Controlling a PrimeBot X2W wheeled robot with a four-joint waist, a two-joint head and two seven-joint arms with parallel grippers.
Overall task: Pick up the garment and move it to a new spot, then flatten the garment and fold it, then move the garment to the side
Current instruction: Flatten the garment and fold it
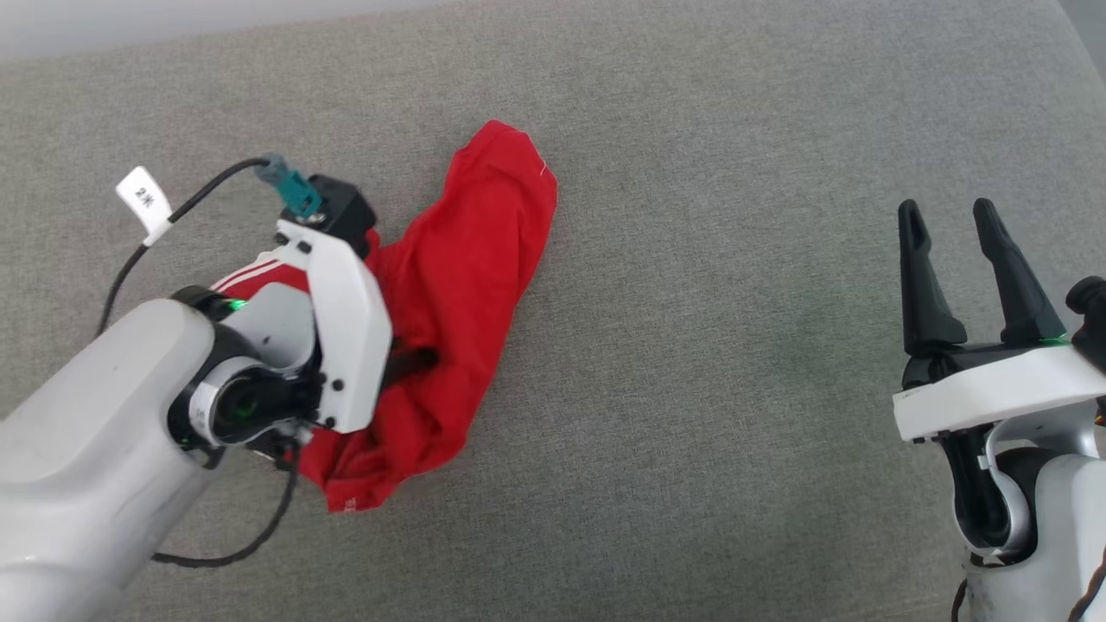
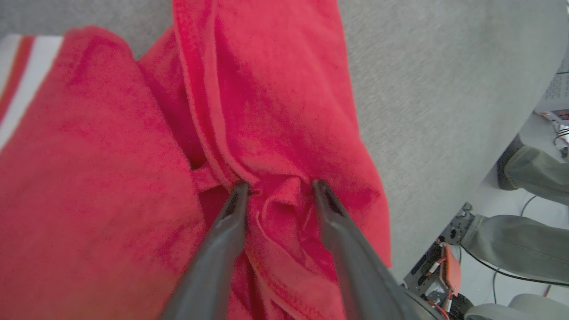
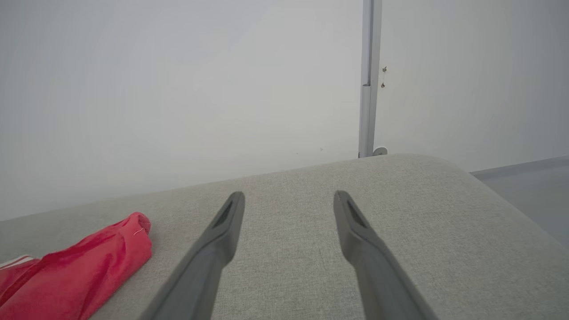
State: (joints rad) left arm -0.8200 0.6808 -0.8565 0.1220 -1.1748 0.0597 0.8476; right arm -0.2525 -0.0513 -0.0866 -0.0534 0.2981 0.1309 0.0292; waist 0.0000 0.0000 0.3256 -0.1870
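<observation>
The garment is a red shirt lying crumpled on the grey cushion, left of centre, with red-and-white striped trim showing at its left. My left wrist hangs over it, hiding most of the fingers. In the left wrist view my left gripper is closing, with its fingertips pressed into the garment and a raised fold of cloth between them. At the right my right gripper is open and empty, well clear of the shirt. Its wrist view shows the gripper above bare cushion, with the garment at the lower left.
The grey upholstered surface spreads wide to the right of the shirt and ends in a rounded edge. A cable with a white tag loops over my left wrist. A person's legs and floor cables sit beyond the cushion edge.
</observation>
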